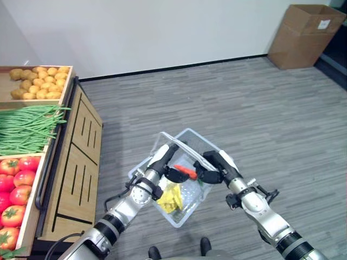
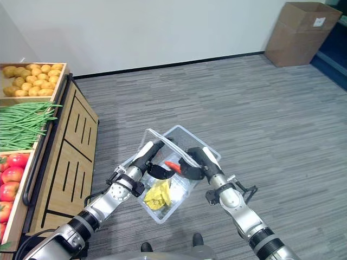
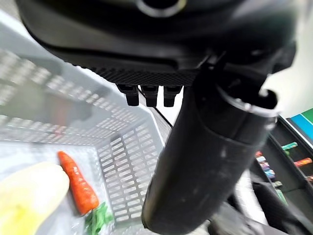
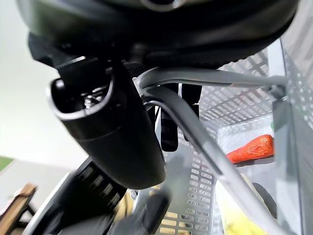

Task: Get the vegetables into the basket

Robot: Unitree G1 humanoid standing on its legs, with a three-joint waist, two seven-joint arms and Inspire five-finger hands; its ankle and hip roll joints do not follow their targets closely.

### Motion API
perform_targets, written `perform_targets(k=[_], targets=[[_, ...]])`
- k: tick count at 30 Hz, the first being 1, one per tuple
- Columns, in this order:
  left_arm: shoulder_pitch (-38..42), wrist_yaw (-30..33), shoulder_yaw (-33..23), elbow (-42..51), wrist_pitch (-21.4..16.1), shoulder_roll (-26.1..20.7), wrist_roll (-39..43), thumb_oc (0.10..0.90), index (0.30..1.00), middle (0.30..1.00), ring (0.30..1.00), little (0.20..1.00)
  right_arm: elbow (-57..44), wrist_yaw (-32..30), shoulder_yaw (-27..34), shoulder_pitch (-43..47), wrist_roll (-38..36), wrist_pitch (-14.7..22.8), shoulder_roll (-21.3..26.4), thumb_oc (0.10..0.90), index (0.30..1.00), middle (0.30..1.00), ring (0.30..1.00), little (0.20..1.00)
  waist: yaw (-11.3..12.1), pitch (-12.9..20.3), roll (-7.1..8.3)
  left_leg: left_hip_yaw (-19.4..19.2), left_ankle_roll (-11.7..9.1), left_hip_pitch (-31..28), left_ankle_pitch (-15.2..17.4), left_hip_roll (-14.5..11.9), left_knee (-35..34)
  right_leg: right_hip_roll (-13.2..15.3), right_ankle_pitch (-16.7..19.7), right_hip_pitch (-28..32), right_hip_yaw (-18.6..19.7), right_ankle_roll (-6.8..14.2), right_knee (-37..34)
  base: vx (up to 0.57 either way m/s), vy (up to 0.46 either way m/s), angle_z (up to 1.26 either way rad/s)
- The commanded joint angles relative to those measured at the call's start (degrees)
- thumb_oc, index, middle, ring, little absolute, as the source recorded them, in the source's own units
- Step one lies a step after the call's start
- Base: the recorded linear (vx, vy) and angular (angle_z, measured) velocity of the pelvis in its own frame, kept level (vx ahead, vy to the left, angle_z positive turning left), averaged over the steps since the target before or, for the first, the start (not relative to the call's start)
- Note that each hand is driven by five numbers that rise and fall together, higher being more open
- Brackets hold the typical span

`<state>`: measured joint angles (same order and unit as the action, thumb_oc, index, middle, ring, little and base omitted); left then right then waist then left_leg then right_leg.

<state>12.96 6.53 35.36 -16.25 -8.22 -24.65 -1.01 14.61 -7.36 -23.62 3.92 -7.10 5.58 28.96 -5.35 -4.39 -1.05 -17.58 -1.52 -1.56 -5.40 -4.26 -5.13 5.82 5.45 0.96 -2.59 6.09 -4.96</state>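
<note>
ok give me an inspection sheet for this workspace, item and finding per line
surface: grey plank floor; a wooden produce stand stands at the robot's left.
job's things: clear plastic basket held up over the floor, holding a carrot, a yellow vegetable and something green. On the stand lie potatoes, green beans and tomatoes.
clutter: cardboard box by the far wall.
grippers: left hand at the basket's left rim, fingers open; right hand curled round the basket's wire handle.
cables: black cable by the left arm.
surroundings: white wall with a dark baseboard.
</note>
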Motion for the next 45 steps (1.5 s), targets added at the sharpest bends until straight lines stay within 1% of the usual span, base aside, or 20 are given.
perform_targets(k=[1, 5, 9, 13, 16, 17, 18, 19, 22, 23, 24, 25, 27, 28, 29, 32, 33, 34, 35, 45], targets=[[4.07, -4.78, 0.72, 7.54, -7.21, -1.80, 8.83, 0.900, 1.000, 1.000, 1.000, 1.000, -1.22, -6.13, 7.18, 5.97, 2.75, 6.75, -2.92, 0.400, 0.300, 0.300, 0.300, 0.300, 1.50, 4.88, 2.22, 3.67, -1.82, -0.77, 3.85, -0.86, 0.13, 3.05, -0.84, -1.13, -1.37, 3.51, 0.23, -0.01, 0.004, 0.14], [-1.82, -10.67, -0.62, 16.01, -7.65, -6.80, 18.42, 0.900, 1.000, 1.000, 1.000, 1.000, 8.44, -8.23, 9.14, 6.72, 8.27, 5.22, -2.66, 0.400, 0.300, 0.300, 0.300, 0.300, 2.67, 4.65, 2.23, 4.54, -1.77, -0.65, 3.82, -0.72, 0.13, 3.11, -0.88, -0.71, -2.07, 3.45, 0.15, -0.01, -0.003, 0.19], [-8.03, -13.94, -2.26, 15.33, -6.79, -9.61, 23.83, 0.900, 1.000, 1.000, 1.000, 1.000, 20.30, -8.65, 10.22, 7.76, 8.80, 4.31, -2.44, 0.400, 0.300, 0.300, 0.300, 0.300, 3.69, 4.49, 2.21, 5.03, -1.81, -0.44, 3.65, -0.67, 0.13, 3.10, -0.85, -0.69, -2.30, 3.46, 0.08, -0.02, -0.003, 0.14], [-13.74, -14.03, -5.83, 4.91, -5.71, -8.39, 22.10, 0.900, 1.000, 1.000, 1.000, 1.000, 30.05, -7.93, 10.92, 7.20, 8.12, 4.31, -1.96, 0.400, 0.300, 0.300, 0.300, 0.300, 4.29, 4.17, 2.21, 5.55, -1.84, -0.18, 3.31, -0.56, 0.13, 3.07, -0.75, -0.89, -2.52, 3.30, 0.11, -0.01, -0.002, 0.01], [-16.93, -11.84, -10.34, -9.14, -4.86, -4.67, 17.60, 0.900, 1.000, 1.000, 1.000, 1.000, 37.74, -7.61, 12.52, 5.95, 7.98, 4.02, -1.88, 0.400, 0.300, 0.300, 0.300, 0.300, 4.72, 3.99, 2.25, 5.81, -1.92, 0.18, 2.98, -0.66, 0.13, 3.04, -0.65, -1.05, -2.81, 3.23, 0.06, 0.00, 0.000, 0.00], [-16.85, -11.82, -10.32, -9.37, -5.01, -4.51, 17.52, 0.900, 1.000, 1.000, 1.000, 1.000, 37.80, -7.61, 12.47, 6.00, 7.96, 4.06, -1.82, 0.400, 0.300, 0.300, 0.300, 0.300, 4.67, 4.00, 2.19, 5.84, -1.92, 0.19, 2.99, -0.66, 0.13, 3.04, -0.66, -1.04, -2.84, 3.23, 0.06, 0.00, 0.000, 0.00], [-17.20, -10.81, -11.95, -14.80, -4.53, -2.79, 15.96, 0.900, 1.000, 1.000, 1.000, 1.000, 40.16, -7.28, 12.67, 5.65, 8.35, 3.86, -1.76, 0.400, 0.300, 0.300, 0.300, 0.300, 4.83, 3.94, 2.26, 5.92, -1.96, 0.30, 2.86, -0.69, 0.13, 3.03, -0.65, -1.12, -2.93, 3.19, 0.06, -0.02, -0.024, 0.06], [-17.53, -9.13, -15.03, -25.63, -3.71, 0.91, 11.97, 0.900, 1.000, 1.000, 1.000, 1.000, 44.58, -7.03, 13.71, 4.92, 9.23, 3.53, -1.06, 0.400, 0.300, 0.300, 0.300, 0.300, 4.91, 3.66, 2.10, 6.23, -2.03, 0.31, 2.79, -0.74, 0.13, 2.95, -0.84, -0.98, -3.15, 3.10, 0.12, -0.03, -0.031, 0.06], [-16.82, -6.44, -18.72, -39.05, -2.48, 4.68, 6.27, 0.900, 1.000, 1.000, 1.000, 1.000, 51.17, -6.51, 15.18, 4.81, 9.74, 2.90, -0.51, 0.400, 0.300, 0.300, 0.300, 0.300, 5.03, 3.66, 1.96, 6.23, -2.15, 0.80, 2.43, -0.87, 0.13, 2.83, -0.70, -1.32, -3.27, 2.92, 0.04, -0.01, -0.022, 0.07], [-16.72, -6.38, -18.74, -39.22, -2.59, 4.79, 6.20, 0.900, 1.000, 1.000, 1.000, 1.000, 51.23, -6.51, 15.16, 4.89, 9.74, 2.95, -0.47, 0.400, 0.300, 0.300, 0.300, 0.300, 5.01, 3.61, 1.92, 6.23, -2.16, 0.78, 2.44, -0.88, 0.13, 2.83, -0.71, -1.31, -3.27, 2.92, 0.04, -0.01, -0.015, 0.08], [-15.88, -5.14, -20.65, -45.87, -1.85, 6.70, 4.26, 0.900, 1.000, 1.000, 1.000, 1.000, 54.85, -6.50, 15.57, 5.21, 10.19, 2.48, 0.05, 0.400, 0.300, 0.300, 0.300, 0.300, 5.01, 3.50, 1.80, 6.15, -2.28, 0.83, 2.42, -0.95, 0.13, 2.78, -0.63, -1.41, -3.16, 2.80, -0.04, -0.01, -0.016, 0.07], [-15.23, -4.23, -21.53, -49.48, -1.42, 7.32, 2.06, 0.900, 1.000, 1.000, 1.000, 1.000, 56.36, -6.29, 16.09, 5.49, 9.86, 2.31, 0.22, 0.400, 0.300, 0.300, 0.300, 0.300, 5.02, 3.42, 1.74, 6.17, -2.34, 0.86, 2.39, -1.02, 0.13, 2.73, -0.64, -1.44, -3.16, 2.74, -0.04, -0.02, -0.021, 0.06], [-14.59, -3.23, -22.96, -53.93, -0.89, 8.23, -0.44, 0.900, 1.000, 1.000, 1.000, 1.000, 58.56, -6.63, 16.99, 5.73, 9.42, 2.27, 0.41, 0.400, 0.300, 0.300, 0.300, 0.300, 5.03, 3.37, 1.57, 6.10, -2.49, 1.02, 2.31, -1.15, 0.13, 2.67, -0.68, -1.56, -3.28, 2.71, -0.04, 0.00, 0.000, 0.00], [-14.55, -3.21, -22.97, -53.98, -0.91, 8.26, -0.45, 0.900, 1.000, 1.000, 1.000, 1.000, 58.58, -6.63, 16.98, 5.76, 9.42, 2.29, 0.43, 0.400, 0.300, 0.300, 0.300, 0.300, 5.02, 3.36, 1.56, 6.10, -2.49, 1.02, 2.31, -1.15, 0.13, 2.66, -0.67, -1.56, -3.28, 2.71, -0.04, 0.00, -0.017, -0.05], [-14.53, -1.65, -24.79, -57.78, 0.11, 8.80, -2.30, 0.900, 1.000, 1.000, 1.000, 1.000, 58.81, -6.53, 16.74, 5.42, 9.99, 2.11, 0.32, 0.400, 0.300, 0.300, 0.300, 0.300, 4.92, 3.36, 1.63, 5.94, -2.62, 1.07, 2.32, -1.29, 0.13, 2.55, -0.73, -1.68, -3.15, 2.63, -0.04, 0.01, -0.020, -0.05], [-14.99, -0.64, -26.04, -60.69, 1.02, 9.54, -4.50, 0.900, 1.000, 1.000, 1.000, 1.000, 60.33, -6.04, 16.03, 4.64, 11.32, 1.89, 0.25, 0.400, 0.300, 0.300, 0.300, 0.300, 5.05, 3.41, 1.74, 5.88, -2.78, 1.05, 2.35, -1.50, 0.13, 2.41, -0.94, -1.71, -3.19, 2.56, -0.04, 0.01, -0.028, -0.03], [-15.27, -0.43, -26.28, -61.10, 1.20, 9.79, -5.11, 0.900, 1.000, 1.000, 1.000, 1.000, 60.33, -6.10, 16.41, 4.50, 10.83, 1.94, 0.00, 0.455, 0.377, 0.377, 0.377, 0.377, 5.04, 3.38, 1.77, 5.85, -2.81, 1.05, 2.35, -1.55, 0.13, 2.36, -0.98, -1.75, -3.16, 2.52, -0.04, 0.01, -0.027, -0.05], [-15.32, -0.28, -26.40, -61.55, 1.41, 10.01, -5.49, 0.900, 1.000, 1.000, 1.000, 1.000, 60.53, -6.03, 16.66, 4.33, 10.48, 1.94, -0.26, 0.584, 0.558, 0.558, 0.558, 0.558, 5.09, 3.39, 1.78, 5.86, -2.84, 1.04, 2.33, -1.57, 0.13, 2.31, -1.01, -1.76, -3.19, 2.50, -0.04, 0.01, -0.026, -0.03], [-15.40, -0.21, -26.35, -61.87, 1.56, 10.14, -5.89, 0.900, 1.000, 1.000, 1.000, 1.000, 60.58, -6.03, 16.71, 4.22, 10.27, 1.87, -0.49, 0.900, 1.000, 1.000, 1.000, 1.000, 5.08, 3.43, 1.81, 5.87, -2.88, 1.07, 2.30, -1.66, 0.13, 2.27, -1.01, -1.80, -3.20, 2.46, -0.04, 0.00, 0.000, 0.00], [-15.51, 0.42, -26.53, -62.49, 1.99, 11.05, -5.48, 0.900, 1.000, 1.000, 1.000, 1.000, 63.60, -5.49, 16.96, 2.47, 9.35, 1.32, -2.56, 0.900, 1.000, 1.000, 1.000, 1.000, 5.27, 3.41, 1.90, 6.38, -3.02, 0.86, 2.32, -1.92, 0.13, 1.92, -1.47, -1.41, -3.60, 2.29, -0.04, 0.00, 0.000, 0.00]])
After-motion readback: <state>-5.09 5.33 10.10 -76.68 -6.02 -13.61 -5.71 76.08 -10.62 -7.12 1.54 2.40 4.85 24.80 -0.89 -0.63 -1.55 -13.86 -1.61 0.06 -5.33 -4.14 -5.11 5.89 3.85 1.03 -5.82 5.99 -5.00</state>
